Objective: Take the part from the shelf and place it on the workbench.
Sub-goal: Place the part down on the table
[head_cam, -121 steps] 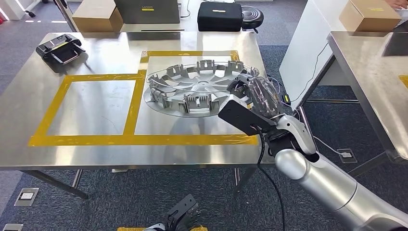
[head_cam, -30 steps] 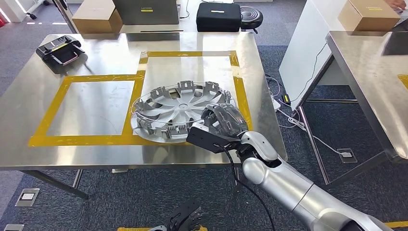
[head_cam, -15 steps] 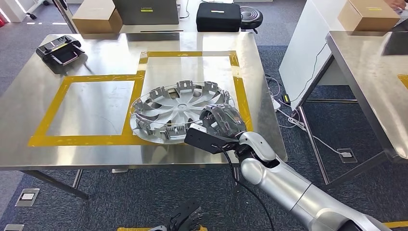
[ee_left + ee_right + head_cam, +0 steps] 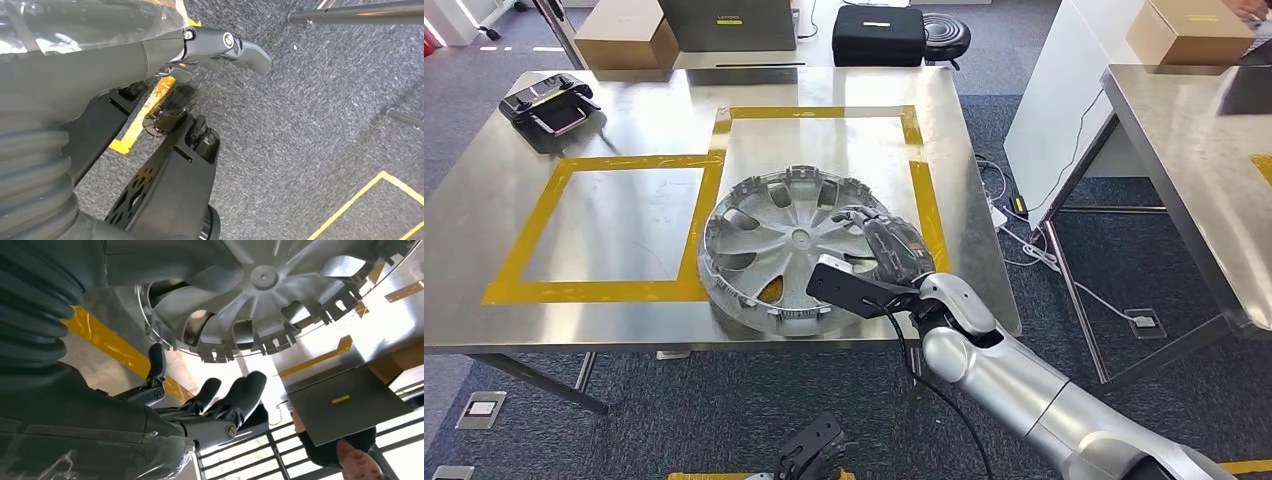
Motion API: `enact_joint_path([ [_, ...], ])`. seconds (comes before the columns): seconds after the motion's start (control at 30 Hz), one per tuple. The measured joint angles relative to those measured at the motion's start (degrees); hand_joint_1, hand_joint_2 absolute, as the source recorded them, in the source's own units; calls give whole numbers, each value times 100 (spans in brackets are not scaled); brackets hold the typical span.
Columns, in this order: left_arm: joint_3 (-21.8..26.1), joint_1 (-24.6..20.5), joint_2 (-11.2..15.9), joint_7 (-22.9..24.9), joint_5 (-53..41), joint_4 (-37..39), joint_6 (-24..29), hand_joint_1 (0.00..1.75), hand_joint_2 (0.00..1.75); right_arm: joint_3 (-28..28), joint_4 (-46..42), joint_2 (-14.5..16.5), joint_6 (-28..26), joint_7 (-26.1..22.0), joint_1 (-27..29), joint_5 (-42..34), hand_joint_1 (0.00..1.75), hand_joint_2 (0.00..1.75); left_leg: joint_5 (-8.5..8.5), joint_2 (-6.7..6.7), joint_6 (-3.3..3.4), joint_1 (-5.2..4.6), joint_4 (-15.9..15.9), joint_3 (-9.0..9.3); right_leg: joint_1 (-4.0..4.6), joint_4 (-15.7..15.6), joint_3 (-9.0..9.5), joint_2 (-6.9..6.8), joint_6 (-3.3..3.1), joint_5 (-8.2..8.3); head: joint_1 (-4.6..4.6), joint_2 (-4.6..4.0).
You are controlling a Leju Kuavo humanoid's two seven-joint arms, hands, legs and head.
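The part, a silver hubcap (image 4: 789,240), lies inner face up on the steel workbench (image 4: 624,320). It covers the front yellow tape line, and its near rim reaches almost to the table's front edge. My right hand (image 4: 886,250) sits at its right rim. In the right wrist view the hubcap (image 4: 260,280) is beyond my right hand (image 4: 200,405), whose fingers (image 4: 245,390) are spread with nothing between them. One fingertip points up close to the rim. My left hand (image 4: 814,450) hangs below the table over the carpet; the left wrist view shows the left hand (image 4: 100,65) holding nothing.
Yellow tape marks two squares on the bench. A black controller (image 4: 549,103) lies at its far left corner. A cardboard box (image 4: 624,35) and a black case (image 4: 879,35) stand behind. Another steel table (image 4: 1204,150) stands at the right. A person (image 4: 345,455) is beyond the bench.
The hubcap has come toward me from the right square's middle onto the front tape line. In the last half second its near rim dropped closer to the front edge.
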Motion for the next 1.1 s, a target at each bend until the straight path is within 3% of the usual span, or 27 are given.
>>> enact_joint_path([
  [0.13, 4, 4, -14, -17, 65, 0, 1, 0, 0, 0, 1, 0, 0, 0, -1, -2, 0, 0, 0, 0, 0, 0, 0, 1, 0, 0, 1, 0, 0, 0, -1, 1],
  [1.1, 12, 13, -24, -120, 207, 0, -100, 0, 0, -3, 5, -9, -91, 22, -1, -44, 0, 0, 0, 0, 0, 0, 0, 4, 0, 0, 2, 1, 0, 0, 0, 1],
])
